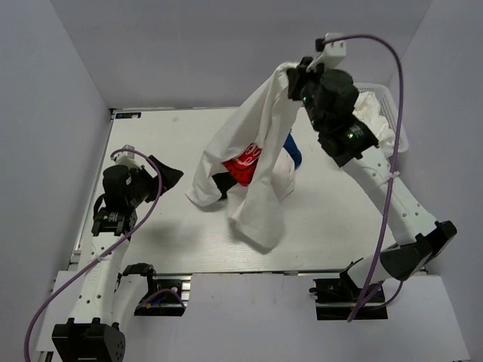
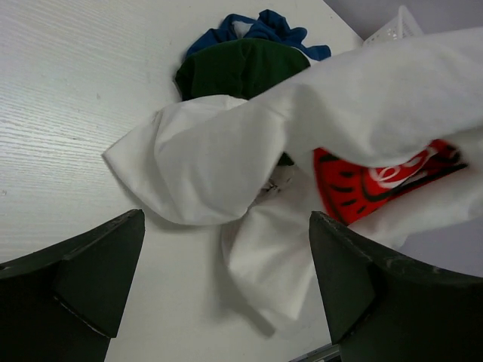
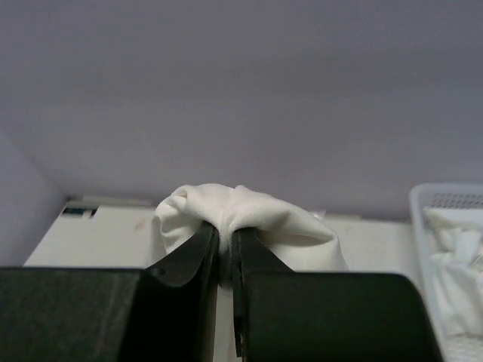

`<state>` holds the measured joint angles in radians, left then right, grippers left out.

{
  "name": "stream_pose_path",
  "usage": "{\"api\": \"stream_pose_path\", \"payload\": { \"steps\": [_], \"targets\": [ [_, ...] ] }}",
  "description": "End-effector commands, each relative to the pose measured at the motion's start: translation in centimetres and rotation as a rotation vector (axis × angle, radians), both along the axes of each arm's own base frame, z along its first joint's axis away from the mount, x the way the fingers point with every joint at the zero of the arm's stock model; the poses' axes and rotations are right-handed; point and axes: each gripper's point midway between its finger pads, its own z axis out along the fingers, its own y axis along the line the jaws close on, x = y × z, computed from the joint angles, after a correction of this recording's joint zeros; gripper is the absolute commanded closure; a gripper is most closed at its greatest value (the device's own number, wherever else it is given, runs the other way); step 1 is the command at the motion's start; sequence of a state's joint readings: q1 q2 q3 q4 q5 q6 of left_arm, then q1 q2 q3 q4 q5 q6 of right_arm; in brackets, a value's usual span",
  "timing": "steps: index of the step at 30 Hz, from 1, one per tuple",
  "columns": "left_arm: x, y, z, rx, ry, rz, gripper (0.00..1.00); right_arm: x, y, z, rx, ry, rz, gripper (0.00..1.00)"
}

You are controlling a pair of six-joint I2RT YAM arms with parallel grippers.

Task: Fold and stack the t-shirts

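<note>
White t-shirt point(image 1: 245, 128) dangling from raised right claw point(image 3: 226, 240), left claw point(image 2: 226, 226) low, spread

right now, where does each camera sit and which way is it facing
top external: above and behind the bases, looking down on the table; both arms show.
left wrist: low over the table, facing the white t-shirt, green t-shirt and blue t-shirt; left jaws open.
right wrist: raised, facing the far wall; right jaws shut on the white t-shirt, basket at right.
All three share the white t-shirt.
</note>
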<state>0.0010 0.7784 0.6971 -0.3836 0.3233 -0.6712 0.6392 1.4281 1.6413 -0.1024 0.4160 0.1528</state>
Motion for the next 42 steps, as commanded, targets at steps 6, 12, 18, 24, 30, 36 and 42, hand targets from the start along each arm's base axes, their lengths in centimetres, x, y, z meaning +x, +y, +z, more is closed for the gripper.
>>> {"api": "stream_pose_path", "payload": {
  "steps": [6,12,18,24,30,36,42],
  "targets": [
    [0.3,0.9,1.6,0.024,-0.028,0.044,0.01,3.0,-11.7,15.8,0.089,-0.310,-0.394,1.00],
    [0.5,1.0,0.9,0.029,0.001,0.053,0.01,3.6,-20.5,20.5,0.088,-0.533,-0.698,1.00],
    [1.1,0.9,0.1,0.042,0.018,0.034,0.01,3.0,-29.1,23.9,0.043,-0.782,-1.037,1.00],
    [1.6,0.8,-0.1,0.046,0.008,0.023,0.01,7.3,-33.8,20.6,-0.063,-0.819,-1.113,1.00],
    [2.0,0.9,-0.2,0.054,0.005,0.019,0.01,14.3,-39.1,11.5,-0.180,-0.605,-1.139,1.00],
    [2.5,1.4,-1.4,0.068,0.052,0.046,0.01,21.8,-36.2,-7.0,-0.204,-0.185,-0.854,1.00],
    [2.7,0.9,-2.2,0.064,0.080,0.027,0.01,22.5,-35.6,-21.9,-0.090,0.146,-0.799,1.00]
  ]
}}
